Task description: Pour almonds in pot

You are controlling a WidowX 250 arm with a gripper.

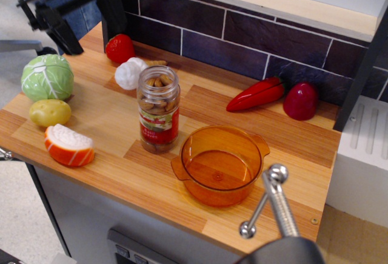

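Up in the far left corner, the gripper (85, 18) hangs above the counter's edge with its two dark fingers (63, 32) spread apart and nothing between them. Below it sit a cabbage (47, 77) and a strawberry (120, 48). Well apart from it, mid-counter, the almonds (157, 103) fill an upright, lidless jar (158, 110). Just beside the jar, toward the front right, stands the empty orange pot (219, 164).

You have one jar of almonds (158, 118), one orange pot (219, 165), one cabbage (46, 76), one potato (50, 112), one piece of salmon sushi, one strawberry (120, 48), one garlic bulb (130, 73), and two red peppers (257, 94), the rounder one (301, 101) at the right.
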